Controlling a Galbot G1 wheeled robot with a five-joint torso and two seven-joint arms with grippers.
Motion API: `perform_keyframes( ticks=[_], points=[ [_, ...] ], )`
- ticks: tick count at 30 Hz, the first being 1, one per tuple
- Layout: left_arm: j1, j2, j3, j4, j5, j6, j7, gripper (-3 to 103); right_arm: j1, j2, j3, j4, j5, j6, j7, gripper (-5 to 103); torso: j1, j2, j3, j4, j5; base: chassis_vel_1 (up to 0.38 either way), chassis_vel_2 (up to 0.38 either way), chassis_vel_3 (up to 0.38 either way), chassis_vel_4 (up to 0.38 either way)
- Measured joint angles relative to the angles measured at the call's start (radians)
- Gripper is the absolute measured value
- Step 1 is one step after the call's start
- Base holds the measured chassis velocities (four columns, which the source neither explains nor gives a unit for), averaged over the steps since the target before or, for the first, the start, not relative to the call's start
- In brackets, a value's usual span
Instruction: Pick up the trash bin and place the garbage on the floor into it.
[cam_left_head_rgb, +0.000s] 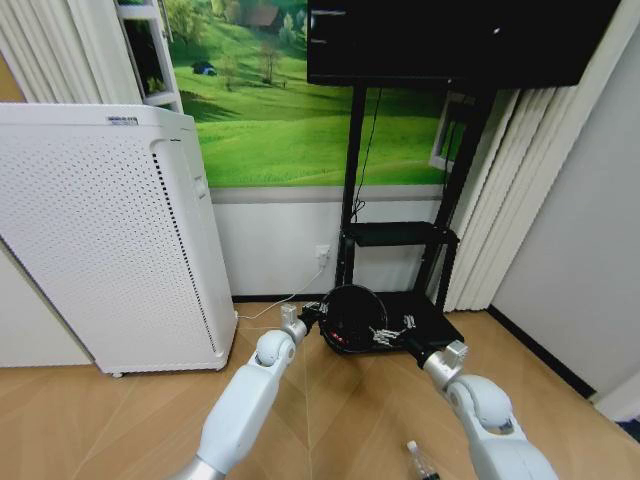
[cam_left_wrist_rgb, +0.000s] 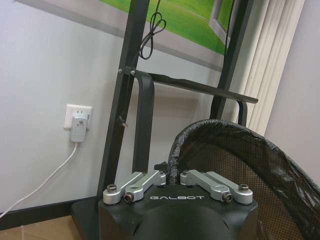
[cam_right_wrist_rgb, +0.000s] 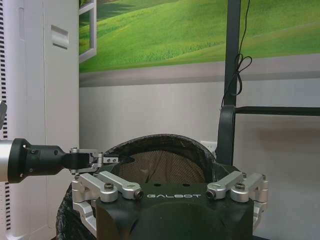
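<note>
On trash bin (cam_left_head_rgb: 352, 318) rim: left gripper (cam_left_wrist_rgb: 173, 176) (clamped).

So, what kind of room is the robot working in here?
Probably a living room or office lounge: herringbone wooden floor, a screen on a black stand, a tall white perforated appliance and pleated curtains.

Black stand (cam_left_head_rgb: 400, 235) close behind bin (cam_left_head_rgb: 352, 318)

A home-like living room: herringbone wooden floor (cam_left_head_rgb: 340, 420), pleated curtains (cam_left_head_rgb: 500, 200), a meadow mural (cam_left_head_rgb: 280, 100) upper centre, a screen on a black stand (cam_left_head_rgb: 400, 240), and a white air purifier (cam_left_head_rgb: 110, 240) at left.
</note>
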Motion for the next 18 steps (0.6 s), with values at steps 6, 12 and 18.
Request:
perform_keyframes(
  ticks=[6, 12, 18],
  points=[
    [-0.002, 0.002, 0.000, -0.002, -0.003, 0.003, 0.000, 7, 0.000, -0.002, 0.000, 0.000, 0.015, 0.002, -0.003, 100, 0.000, 0.000, 0.000, 0.0000, 0.0000, -0.002, -0.062, 0.015, 0.073],
    [-0.001, 0.004, -0.001, -0.002, -0.003, 0.004, 0.000, 7, 0.003, -0.003, 0.000, -0.015, 0.019, 0.003, -0.007, 100, 0.000, 0.000, 0.000, -0.0001, 0.0001, 0.011, -0.144, -0.023, 0.148],
    [-0.001, 0.005, -0.001, -0.003, -0.004, 0.004, 0.000, 7, 0.011, -0.004, -0.002, -0.020, 0.019, 0.004, -0.010, 100, 0.000, 0.000, 0.000, -0.0001, 0.0001, 0.031, -0.143, -0.025, 0.134]
  ],
)
